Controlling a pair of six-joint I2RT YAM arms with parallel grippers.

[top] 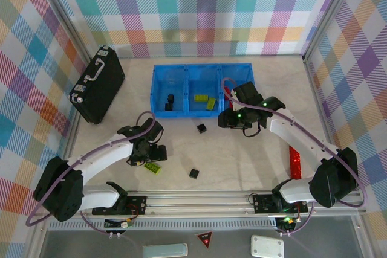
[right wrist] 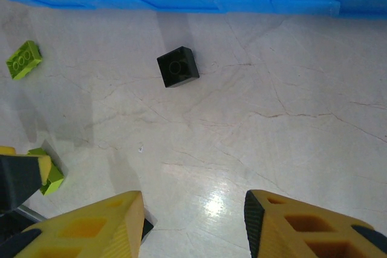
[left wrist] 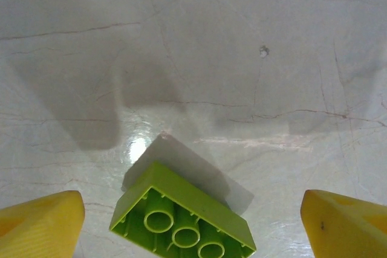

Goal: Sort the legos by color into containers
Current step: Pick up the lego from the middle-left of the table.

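Pale marbled desk [left wrist: 242, 58]: left fingers [left wrist: 42, 225] spread wide either side of an upturned green brick [left wrist: 181, 216], pick-up apparently in hand, next needing a square close; right fingers [right wrist: 84, 228] parted, empty.

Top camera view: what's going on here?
Two arms are sorting bricks into a blue tray by color: black cubes in its left compartment, lime bricks in the middle. The left gripper has its jaws wide open either side of an upside-down lime brick on the table. The right gripper, jaws apart and empty, hovers near a loose black cube before the tray. Another black cube lies loose.
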